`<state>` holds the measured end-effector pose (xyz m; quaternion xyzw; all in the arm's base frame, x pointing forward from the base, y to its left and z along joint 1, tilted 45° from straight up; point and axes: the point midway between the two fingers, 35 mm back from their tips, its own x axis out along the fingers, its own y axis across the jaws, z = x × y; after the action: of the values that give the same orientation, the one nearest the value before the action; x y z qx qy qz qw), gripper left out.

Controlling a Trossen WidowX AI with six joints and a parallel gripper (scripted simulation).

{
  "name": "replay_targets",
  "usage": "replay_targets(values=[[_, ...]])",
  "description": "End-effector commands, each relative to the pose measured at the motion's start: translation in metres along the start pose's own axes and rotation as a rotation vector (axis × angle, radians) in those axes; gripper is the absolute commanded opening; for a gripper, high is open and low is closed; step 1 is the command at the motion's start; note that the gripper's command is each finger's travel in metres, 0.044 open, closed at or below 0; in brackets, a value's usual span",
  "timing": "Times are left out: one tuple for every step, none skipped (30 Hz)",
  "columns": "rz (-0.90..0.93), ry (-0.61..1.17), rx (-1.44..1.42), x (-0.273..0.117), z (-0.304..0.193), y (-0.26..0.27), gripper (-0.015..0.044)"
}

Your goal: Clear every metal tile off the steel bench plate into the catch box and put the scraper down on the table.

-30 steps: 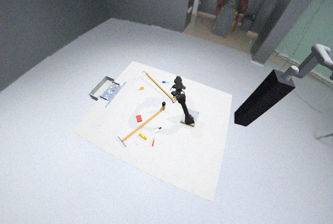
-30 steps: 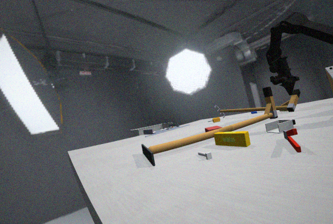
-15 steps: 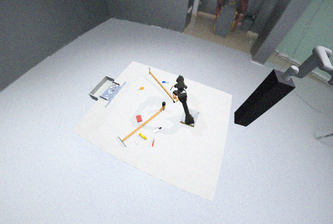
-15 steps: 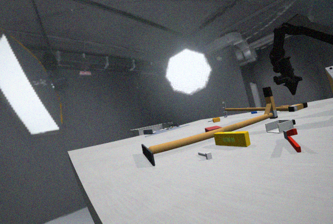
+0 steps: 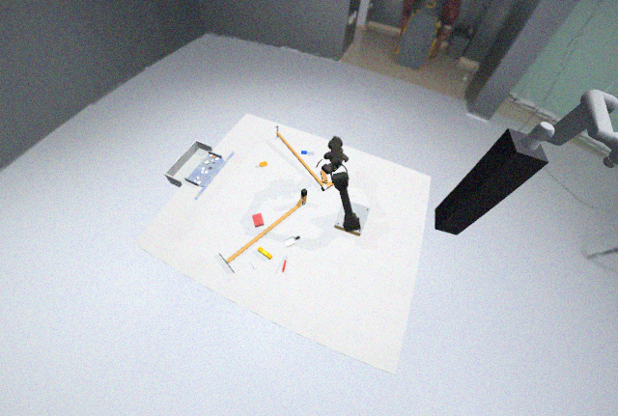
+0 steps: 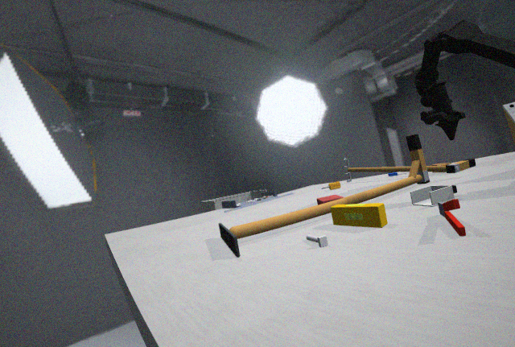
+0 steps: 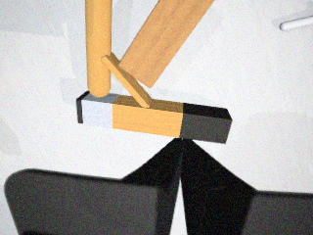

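My gripper (image 5: 325,169) (image 6: 451,138) (image 7: 181,146) is shut and empty, above the black end of a grip block (image 7: 147,117) (image 6: 459,165) lying on the table. That block belongs to a long wooden-handled tool (image 5: 297,156) (image 6: 390,168) (image 7: 99,49) with a thin, hook-like head. A second long tool (image 5: 264,232) (image 6: 290,217) has a wide dark flat blade (image 6: 229,240) and an upright grip (image 5: 303,196) (image 6: 415,155). I cannot tell for certain which is the scraper. Several small tiles lie on the bluish steel plate (image 5: 209,177), beside the grey catch box (image 5: 174,180) (image 6: 232,200).
A wooden board (image 7: 166,44) lies beside the grip block. A yellow box (image 5: 265,253) (image 6: 358,216), red block (image 5: 257,219) (image 6: 329,200), grey bracket (image 6: 422,196), red-handled item (image 5: 284,265) (image 6: 455,221), bolt (image 6: 322,241), orange item (image 5: 263,164) and blue item (image 5: 303,152) lie around.
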<state>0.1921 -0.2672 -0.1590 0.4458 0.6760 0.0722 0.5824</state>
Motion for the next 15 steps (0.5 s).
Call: replay_targets(values=[[-0.006,0.002,-0.004,-0.015,0.001,-0.001,0.0000],[-0.006,0.002,-0.004,-0.018,0.001,-0.001,0.0000],[-0.006,0.002,-0.004,-0.021,0.001,-0.001,0.0000],[-0.006,0.002,-0.004,-0.024,0.001,-0.001,0.0000],[-0.006,0.002,-0.004,-0.027,0.001,-0.001,0.0000],[-0.006,0.002,-0.004,-0.030,0.001,-0.001,0.0000],[-0.006,0.002,-0.005,-0.034,0.001,-0.001,0.0000],[-0.006,0.002,-0.006,-0.037,0.000,-0.001,0.0000],[-0.006,0.002,-0.006,-0.040,0.000,-0.001,0.0000],[-0.006,0.002,-0.007,-0.043,0.000,-0.001,0.0000],[-0.006,0.002,-0.008,-0.046,0.000,-0.001,0.0000],[-0.006,0.002,-0.009,-0.049,0.000,-0.001,0.0000],[-0.006,0.002,-0.010,-0.052,-0.001,0.000,0.0000],[-0.006,0.002,-0.011,-0.056,-0.001,0.000,0.0000],[-0.005,0.001,-0.012,-0.059,-0.001,0.000,0.0000]])
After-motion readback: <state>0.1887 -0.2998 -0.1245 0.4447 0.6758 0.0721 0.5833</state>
